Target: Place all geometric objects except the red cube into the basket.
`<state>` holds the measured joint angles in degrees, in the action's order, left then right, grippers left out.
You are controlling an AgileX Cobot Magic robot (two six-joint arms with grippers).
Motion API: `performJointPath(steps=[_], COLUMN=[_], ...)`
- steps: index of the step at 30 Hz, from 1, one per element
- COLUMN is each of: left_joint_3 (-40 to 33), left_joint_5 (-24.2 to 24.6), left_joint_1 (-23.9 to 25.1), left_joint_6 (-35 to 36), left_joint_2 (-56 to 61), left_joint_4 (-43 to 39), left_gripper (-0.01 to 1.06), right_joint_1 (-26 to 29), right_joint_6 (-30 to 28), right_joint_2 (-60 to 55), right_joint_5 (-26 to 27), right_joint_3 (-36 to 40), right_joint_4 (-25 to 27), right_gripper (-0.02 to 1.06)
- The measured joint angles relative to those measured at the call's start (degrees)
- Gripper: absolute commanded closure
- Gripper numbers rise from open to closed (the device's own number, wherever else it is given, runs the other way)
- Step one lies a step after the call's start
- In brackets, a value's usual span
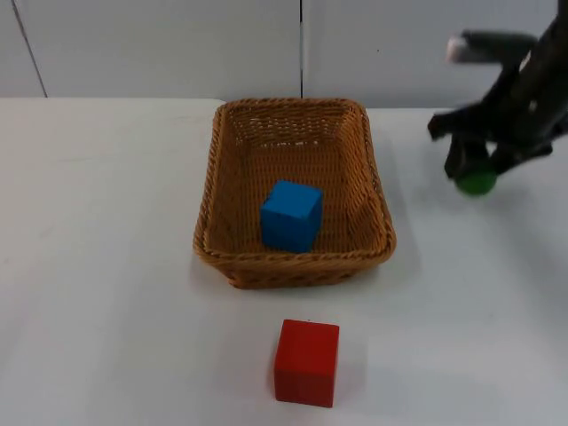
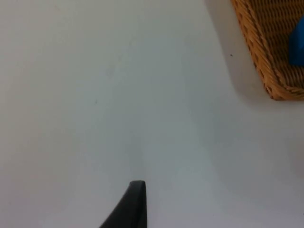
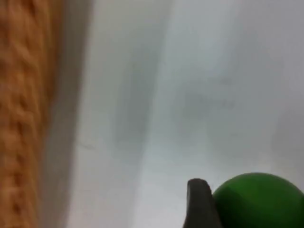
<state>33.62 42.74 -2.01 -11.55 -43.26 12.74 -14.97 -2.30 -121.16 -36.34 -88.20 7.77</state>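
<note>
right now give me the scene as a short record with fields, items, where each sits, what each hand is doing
basket: wicker, middle of the white table
blue cube: inside the basket
red cube: on the table in front of the basket
green ball: held by the right hand, to the right of the basket
left hand: waits over bare table beside the basket
left to do: green ball into the basket

1. The basket (image 1: 294,191) stood mid-tabletop (image 1: 106,266), its raised woven walls blocking any low pass.
2. A blue cube (image 1: 291,216) took up the basket's front floor; the back floor lay free.
3. A red cube (image 1: 306,362) stood before the basket.
4. Left of the basket lay open tabletop.
</note>
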Motion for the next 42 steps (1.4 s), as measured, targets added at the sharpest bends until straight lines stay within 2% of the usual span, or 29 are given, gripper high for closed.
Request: performJointPath(steps=[3, 7, 10, 16, 25, 29, 30, 35, 36, 41, 42], left_joint_3=[0.00, 0.00, 0.00, 0.00, 0.00, 0.00, 0.00, 0.00, 0.00, 0.00, 0.00], left_joint_5=[0.00, 0.00, 0.00, -0.09, -0.22, -0.22, -0.22, -0.22, -0.22, -0.26, -0.26], left_joint_1=[0.00, 0.00, 0.00, 0.00, 0.00, 0.00, 0.00, 0.00, 0.00, 0.00, 0.00], left_joint_6=[0.00, 0.00, 0.00, 0.00, 0.00, 0.00, 0.00, 0.00, 0.00, 0.00, 0.00], left_joint_2=[0.00, 0.00, 0.00, 0.00, 0.00, 0.00, 0.00, 0.00, 0.00, 0.00, 0.00], left_joint_4=[0.00, 0.11, 0.11, 0.75, 2.46, 2.69, 2.69, 2.69, 2.69, 2.81, 2.81], left_gripper=[0.00, 0.00, 0.00, 0.00, 0.00, 0.00, 0.00, 0.00, 0.00, 0.00, 0.00], right_joint_1=[0.00, 0.00, 0.00, -0.29, -5.23, -9.39, -9.39, -13.40, -13.40, -16.32, -16.32], right_joint_6=[-0.28, -1.79, -2.19, -2.92, -4.06, -3.92, -3.92, -3.66, -3.66, -1.81, -1.81], right_joint_2=[5.49, 14.21, 16.10, 15.39, 11.13, 2.42, 2.42, -10.88, -10.88, -22.42, -22.42], right_joint_5=[-0.70, -4.24, -5.99, -7.57, -5.61, -6.54, -6.54, -9.44, -9.44, -11.73, -11.73], right_joint_3=[0.00, 0.00, 0.00, 0.00, -2.54, -12.88, -12.88, -29.33, -29.33, -43.99, -43.99], right_joint_4=[-0.21, -2.14, -3.48, -4.48, -4.48, -4.37, -4.37, -4.37, -4.37, -4.26, -4.26], right_gripper=[1.05, 1.05, 1.05, 1.05, 1.05, 1.05, 1.05, 1.05, 1.05, 1.05, 1.05])
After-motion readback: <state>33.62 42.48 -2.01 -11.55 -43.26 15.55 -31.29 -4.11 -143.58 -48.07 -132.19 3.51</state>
